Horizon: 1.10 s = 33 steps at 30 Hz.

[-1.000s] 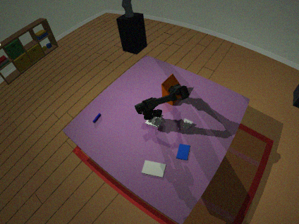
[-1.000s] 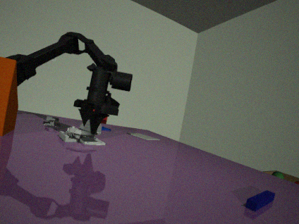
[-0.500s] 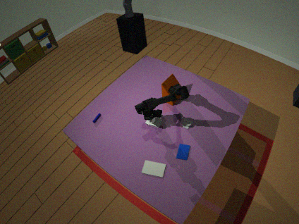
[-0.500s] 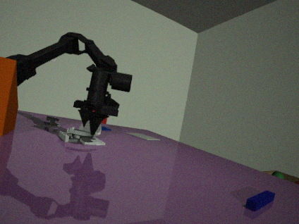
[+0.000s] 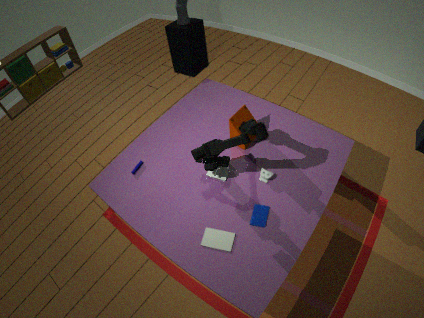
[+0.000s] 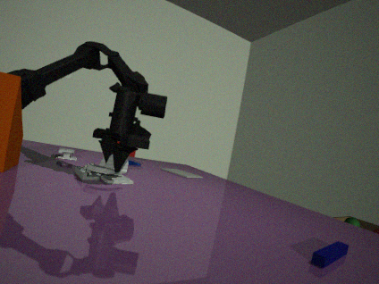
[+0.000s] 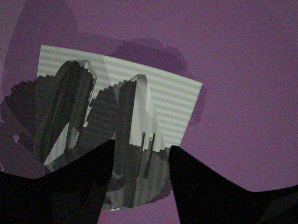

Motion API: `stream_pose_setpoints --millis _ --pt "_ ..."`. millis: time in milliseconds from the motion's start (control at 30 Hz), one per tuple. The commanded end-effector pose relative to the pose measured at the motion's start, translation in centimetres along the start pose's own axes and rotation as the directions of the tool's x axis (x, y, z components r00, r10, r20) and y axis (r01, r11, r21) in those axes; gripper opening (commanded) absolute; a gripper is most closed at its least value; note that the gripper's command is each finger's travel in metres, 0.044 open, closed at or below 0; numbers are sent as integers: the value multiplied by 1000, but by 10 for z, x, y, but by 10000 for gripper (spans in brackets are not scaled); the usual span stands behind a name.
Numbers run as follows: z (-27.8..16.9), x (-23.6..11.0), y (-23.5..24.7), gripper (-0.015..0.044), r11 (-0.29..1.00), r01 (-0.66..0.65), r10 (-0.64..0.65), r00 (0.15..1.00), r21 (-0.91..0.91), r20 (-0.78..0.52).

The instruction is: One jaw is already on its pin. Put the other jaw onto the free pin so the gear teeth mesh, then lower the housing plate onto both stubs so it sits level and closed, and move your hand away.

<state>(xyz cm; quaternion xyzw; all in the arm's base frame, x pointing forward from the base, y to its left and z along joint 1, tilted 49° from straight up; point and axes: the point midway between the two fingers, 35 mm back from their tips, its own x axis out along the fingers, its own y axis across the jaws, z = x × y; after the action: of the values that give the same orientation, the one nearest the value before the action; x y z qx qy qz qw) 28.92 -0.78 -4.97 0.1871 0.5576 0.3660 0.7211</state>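
My gripper [image 5: 218,171] [image 6: 112,168] [image 7: 143,149] is shut on a grey jaw [image 7: 127,115], low over the pale ribbed base [image 5: 214,176] [image 6: 125,180] [image 7: 170,100]. The held jaw is upright, beside the other jaw [image 7: 70,100], which stands on the left part of the base in the wrist view. Shadow and the fingers hide the free pin and the teeth, so I cannot tell whether the held jaw is on the pin or the teeth mesh. A small pale piece [image 5: 266,175] [image 6: 67,154], perhaps the housing plate, lies apart from the base.
A white flat plate [image 5: 218,240] [image 6: 182,172] and a blue flat plate [image 5: 260,216] [image 6: 134,163] lie on the purple mat [image 5: 165,210] [image 6: 188,232]. An orange block [image 5: 236,131] [image 6: 9,121] stands by the arm. A dark blue bar [image 5: 137,167] [image 6: 330,254] lies far from the base.
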Motion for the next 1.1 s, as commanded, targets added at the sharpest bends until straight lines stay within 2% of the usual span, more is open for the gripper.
stream_pose_setpoints --millis 0,1067 --pt "0 0 0 134 1000 -3 3 1000 6 4" --pt "0 10 0 134 1000 -3 3 1000 3 5"
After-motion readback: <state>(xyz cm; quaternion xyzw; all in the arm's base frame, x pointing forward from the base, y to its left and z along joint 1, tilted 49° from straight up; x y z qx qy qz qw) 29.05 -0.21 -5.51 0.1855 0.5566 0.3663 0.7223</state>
